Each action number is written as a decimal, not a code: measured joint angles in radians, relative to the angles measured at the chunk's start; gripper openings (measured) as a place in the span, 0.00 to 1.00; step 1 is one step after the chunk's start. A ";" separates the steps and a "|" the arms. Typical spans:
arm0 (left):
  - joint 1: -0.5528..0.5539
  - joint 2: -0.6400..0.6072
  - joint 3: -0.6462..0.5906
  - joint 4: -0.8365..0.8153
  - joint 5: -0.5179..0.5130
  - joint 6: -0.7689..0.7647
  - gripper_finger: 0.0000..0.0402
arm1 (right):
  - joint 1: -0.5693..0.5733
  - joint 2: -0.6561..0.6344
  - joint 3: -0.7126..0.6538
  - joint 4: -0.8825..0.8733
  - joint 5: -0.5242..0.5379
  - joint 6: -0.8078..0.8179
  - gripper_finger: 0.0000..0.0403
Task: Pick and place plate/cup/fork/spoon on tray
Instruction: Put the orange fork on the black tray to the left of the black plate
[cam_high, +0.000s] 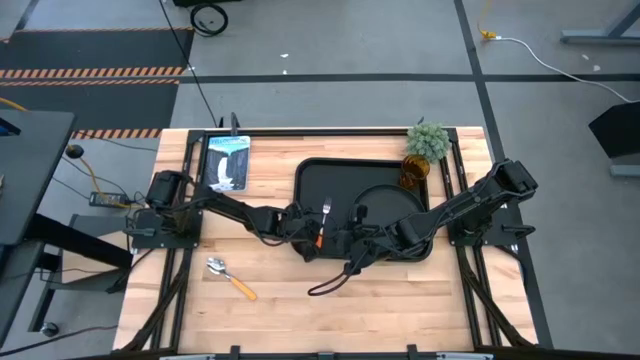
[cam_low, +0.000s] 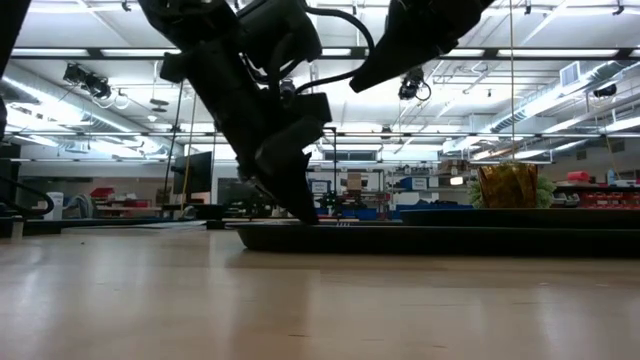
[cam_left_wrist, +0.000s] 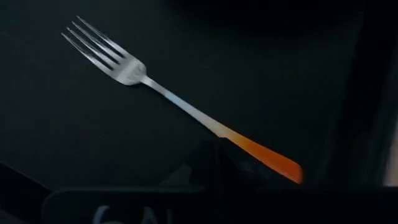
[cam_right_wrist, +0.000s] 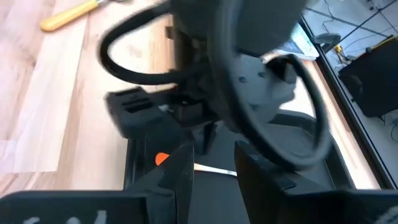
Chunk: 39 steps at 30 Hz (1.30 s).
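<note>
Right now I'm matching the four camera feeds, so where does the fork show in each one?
High view: fork lies on the tray's left part, tines away from the table's front edge, at the left hand.
Low view: not discernible; the arm hides that spot.
Left wrist view: fork runs diagonally across the frame.
Right wrist view: only its orange handle tip and part of its pale shaft show.
Shared landmark: the tray.

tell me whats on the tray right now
The fork lies on the tray, and the plate too, partly covered by the right arm. The cup stands on the tray too.
</note>
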 joint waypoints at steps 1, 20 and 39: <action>0.006 0.000 0.000 0.002 -0.013 0.018 0.08 | 0.000 0.000 0.000 0.003 -0.003 -0.005 0.31; 0.069 0.001 0.008 0.101 0.013 0.798 0.20 | 0.016 0.000 0.000 0.005 0.019 0.029 0.31; 0.127 0.006 0.246 -0.176 0.236 1.209 0.16 | 0.335 -0.131 0.006 0.036 0.230 0.289 0.31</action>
